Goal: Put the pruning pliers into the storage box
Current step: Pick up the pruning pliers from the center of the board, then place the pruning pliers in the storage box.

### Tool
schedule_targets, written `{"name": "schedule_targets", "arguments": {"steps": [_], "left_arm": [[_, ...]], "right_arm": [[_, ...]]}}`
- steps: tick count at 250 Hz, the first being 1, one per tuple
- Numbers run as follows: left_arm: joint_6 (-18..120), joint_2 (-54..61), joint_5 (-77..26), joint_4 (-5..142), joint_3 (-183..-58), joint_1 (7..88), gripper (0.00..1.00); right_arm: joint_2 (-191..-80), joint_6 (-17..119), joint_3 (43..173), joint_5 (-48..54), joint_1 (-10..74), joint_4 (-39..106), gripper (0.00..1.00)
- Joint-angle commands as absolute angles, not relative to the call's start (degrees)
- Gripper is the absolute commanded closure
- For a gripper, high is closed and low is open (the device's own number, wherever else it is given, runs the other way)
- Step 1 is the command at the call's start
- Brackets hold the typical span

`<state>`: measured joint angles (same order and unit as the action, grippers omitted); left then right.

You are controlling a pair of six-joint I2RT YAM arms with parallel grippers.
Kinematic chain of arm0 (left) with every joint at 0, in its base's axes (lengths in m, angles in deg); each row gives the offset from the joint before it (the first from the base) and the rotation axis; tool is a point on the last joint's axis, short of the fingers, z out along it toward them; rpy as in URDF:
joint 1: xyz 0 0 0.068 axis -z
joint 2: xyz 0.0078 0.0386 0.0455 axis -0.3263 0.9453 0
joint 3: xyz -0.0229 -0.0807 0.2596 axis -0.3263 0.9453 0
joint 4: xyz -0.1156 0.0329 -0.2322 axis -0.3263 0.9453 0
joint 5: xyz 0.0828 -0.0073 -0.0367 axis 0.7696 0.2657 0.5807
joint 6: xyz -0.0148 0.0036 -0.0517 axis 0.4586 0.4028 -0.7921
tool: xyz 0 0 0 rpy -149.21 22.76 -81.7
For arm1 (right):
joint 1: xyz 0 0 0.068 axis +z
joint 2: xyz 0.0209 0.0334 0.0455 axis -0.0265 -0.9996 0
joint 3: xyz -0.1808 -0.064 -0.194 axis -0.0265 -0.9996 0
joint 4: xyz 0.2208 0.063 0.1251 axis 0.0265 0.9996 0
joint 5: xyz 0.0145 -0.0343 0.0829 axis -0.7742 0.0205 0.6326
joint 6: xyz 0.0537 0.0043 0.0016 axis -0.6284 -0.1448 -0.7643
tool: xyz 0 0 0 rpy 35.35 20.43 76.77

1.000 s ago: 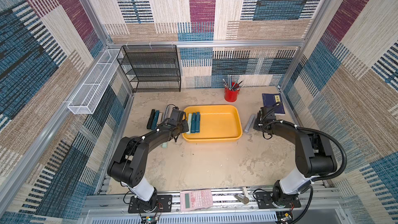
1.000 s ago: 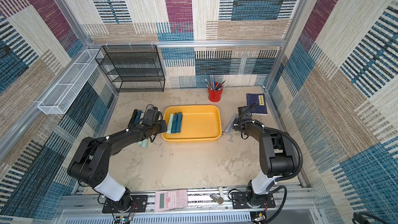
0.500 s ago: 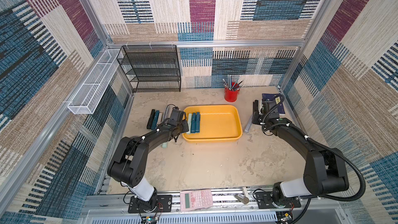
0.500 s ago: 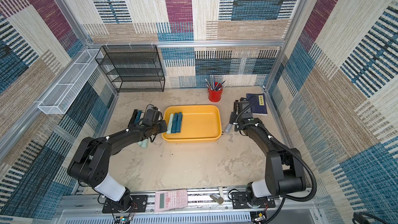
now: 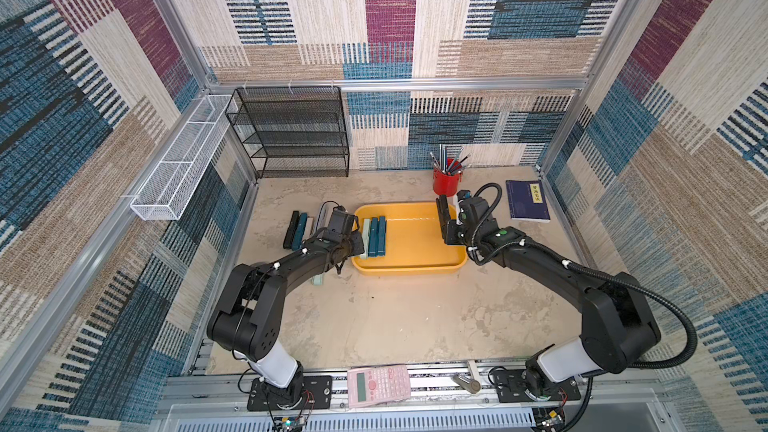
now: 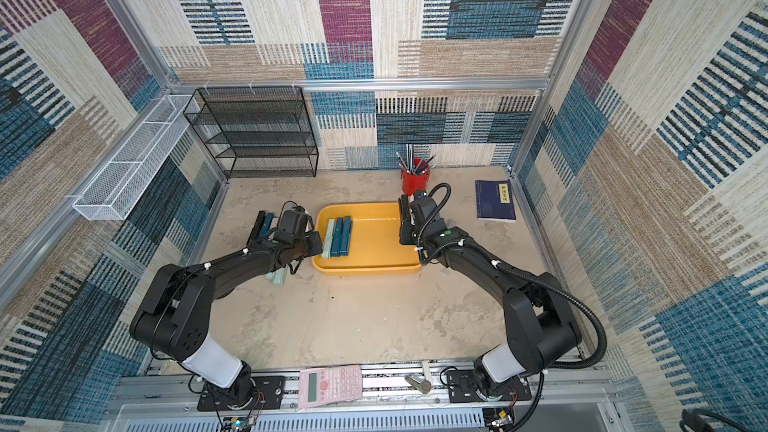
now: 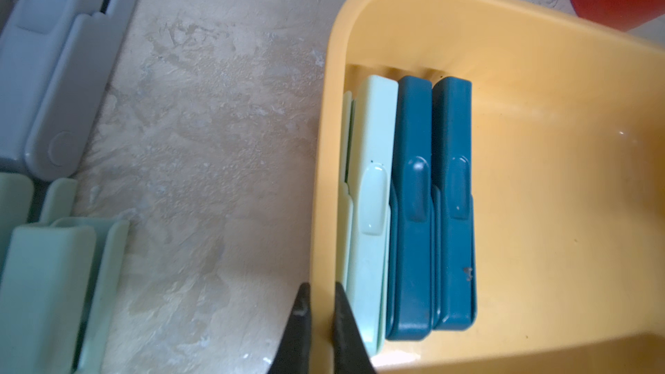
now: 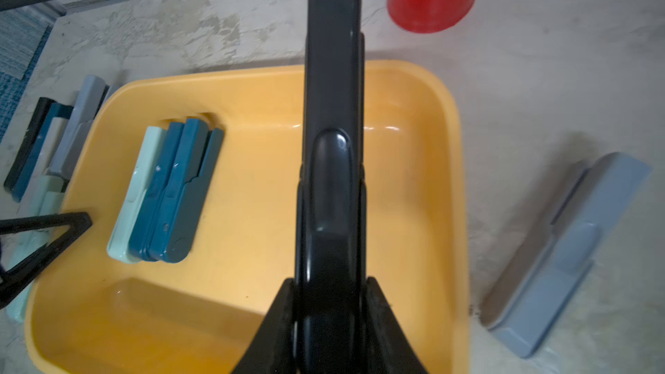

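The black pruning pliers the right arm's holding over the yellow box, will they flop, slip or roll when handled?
Probably stiff: the black pliers jut straight from the right pincer without sagging. Possibly slippery, as the shell looks smooth and glossy. Unlikely to roll: flat sides, like the teal pair resting in the storage box.

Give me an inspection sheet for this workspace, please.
Surface: mottled beige table.
Job's things: storage box holds three pliers; black pliers held above it; grey pliers on the table beside it; more pliers outside its opposite wall.
Clutter: red pencil cup, blue book, pink calculator.
Grippers: left gripper shut on the box's wall; right gripper shut on the black pliers.
Cables: black hose loops off the right arm.
Surroundings: black rack, white wire basket, patterned walls.
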<state>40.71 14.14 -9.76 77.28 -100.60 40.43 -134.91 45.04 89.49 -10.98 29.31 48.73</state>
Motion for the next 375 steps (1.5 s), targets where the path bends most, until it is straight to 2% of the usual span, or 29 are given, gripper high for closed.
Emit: {"name": "schedule_targets", "arguments": {"steps": [1, 85, 169, 293, 375], "left_arm": [[40.72, 14.17, -10.38, 77.72, -101.1, 40.4, 1.0], [40.26, 13.9, -10.55, 77.07, -100.38, 40.4, 1.0], [40.31, 13.71, -10.3, 76.91, -100.0, 40.38, 1.0], [40.11, 13.74, -10.87, 76.63, -99.79, 40.4, 1.0], [40.39, 13.63, -10.79, 76.83, -100.01, 40.38, 1.0]], "right_arm": [[-137.06, 40.01, 90.15, -9.33, 30.77, 44.09, 0.77], [-148.91, 35.23, 96.02, -8.19, 37.84, 40.12, 0.77], [-156.52, 32.63, 100.05, -7.98, 40.2, 38.44, 0.76], [-161.56, 30.84, 102.52, -8.49, 40.99, 37.19, 0.73], [-162.34, 29.73, 103.4, -6.5, 41.07, 36.56, 0.66]]}}
